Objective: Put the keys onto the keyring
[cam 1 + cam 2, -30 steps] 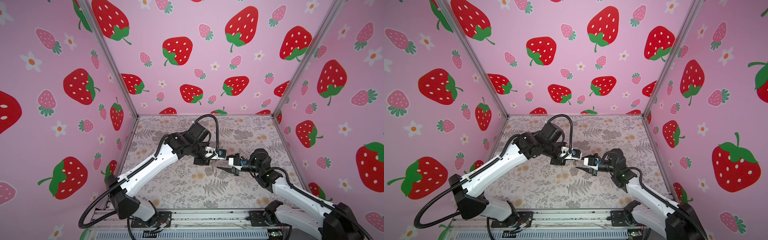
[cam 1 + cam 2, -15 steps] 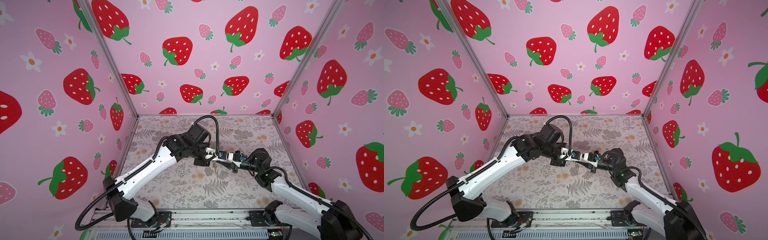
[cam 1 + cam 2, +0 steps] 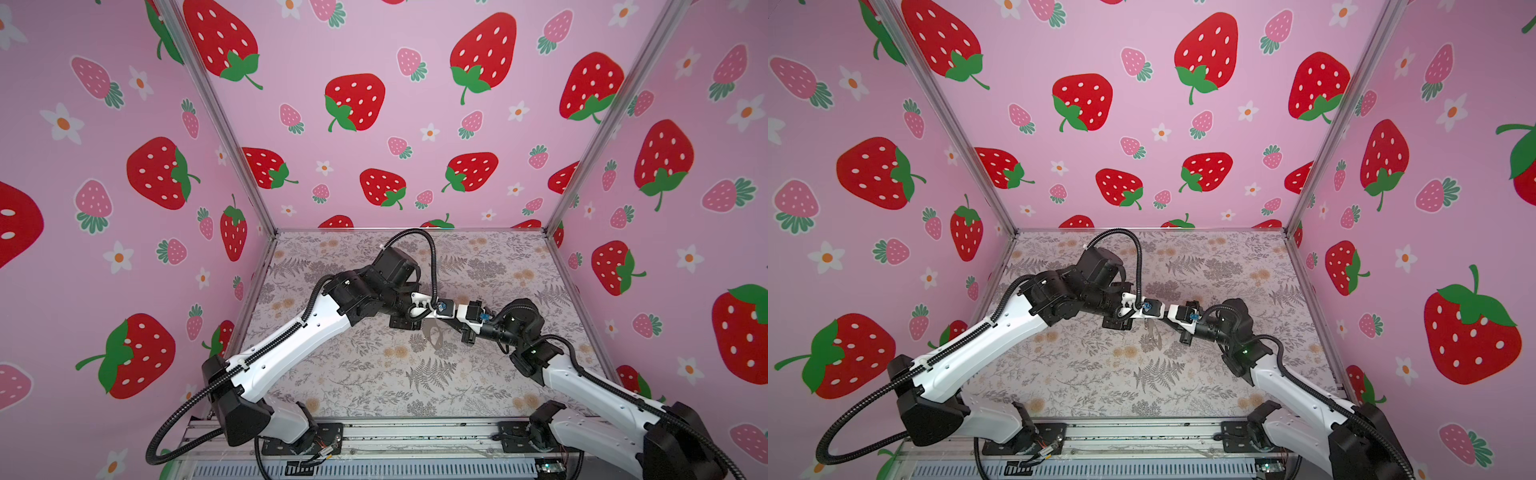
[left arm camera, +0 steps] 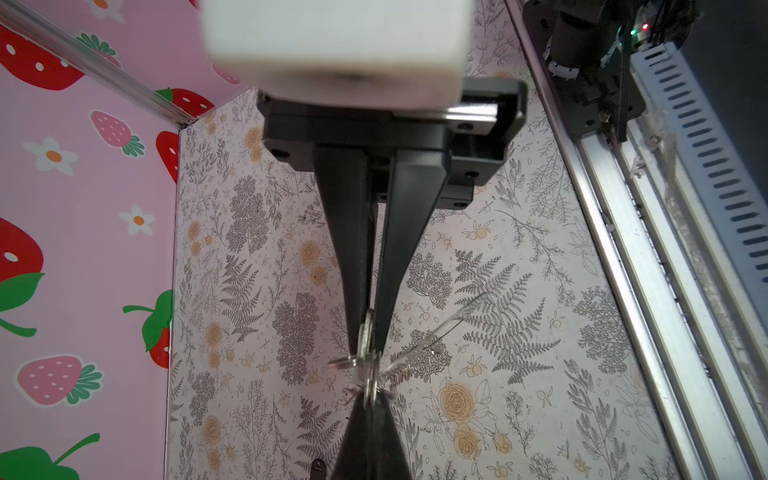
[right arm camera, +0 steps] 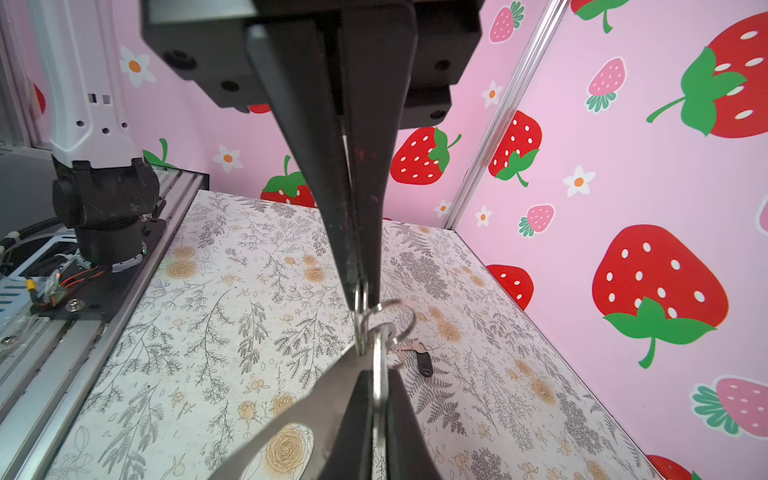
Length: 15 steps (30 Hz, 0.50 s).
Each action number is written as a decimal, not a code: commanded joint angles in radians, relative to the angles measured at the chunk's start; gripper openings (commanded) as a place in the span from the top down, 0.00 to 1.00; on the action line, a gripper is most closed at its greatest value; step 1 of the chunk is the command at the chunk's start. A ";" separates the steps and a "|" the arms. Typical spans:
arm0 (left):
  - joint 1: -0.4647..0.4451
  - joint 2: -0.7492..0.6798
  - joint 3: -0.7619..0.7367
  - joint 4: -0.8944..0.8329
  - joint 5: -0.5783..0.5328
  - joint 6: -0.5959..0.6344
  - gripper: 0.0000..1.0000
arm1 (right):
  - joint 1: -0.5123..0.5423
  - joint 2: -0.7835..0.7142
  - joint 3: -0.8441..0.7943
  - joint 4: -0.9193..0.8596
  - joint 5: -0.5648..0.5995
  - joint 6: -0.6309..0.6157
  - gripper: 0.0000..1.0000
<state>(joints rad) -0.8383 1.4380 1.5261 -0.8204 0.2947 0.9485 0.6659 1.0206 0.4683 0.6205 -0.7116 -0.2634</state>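
- Since a second ago the right gripper (image 5: 360, 301) has crossed to meet the left gripper (image 4: 368, 347) tip to tip. Its jaws, open then, now clamp a silver ring of the keyring (image 5: 286, 419).
- The left gripper is clenched on the keyring too.
- The keyring hangs below both tips, above the table (image 3: 374, 374).
- One black-headed key (image 5: 419, 359) lies on the table, apart from both grippers.

Floral tabletop (image 3: 374, 374), black-headed key (image 5: 422, 362) (lying flat)
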 commanded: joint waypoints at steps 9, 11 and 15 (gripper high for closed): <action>0.010 -0.065 -0.053 0.139 0.010 -0.082 1.00 | 0.018 -0.060 -0.053 0.085 0.093 -0.056 0.94; 0.010 -0.070 -0.056 0.153 0.020 -0.092 1.00 | 0.024 -0.064 -0.051 0.075 0.103 -0.081 0.84; 0.015 -0.080 -0.065 0.164 0.027 -0.096 1.00 | 0.024 -0.091 -0.057 0.047 0.164 -0.105 0.66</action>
<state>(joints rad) -0.8295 1.3823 1.4639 -0.7029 0.2958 0.8635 0.6853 0.9611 0.4217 0.6685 -0.5945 -0.3305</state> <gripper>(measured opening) 0.049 0.325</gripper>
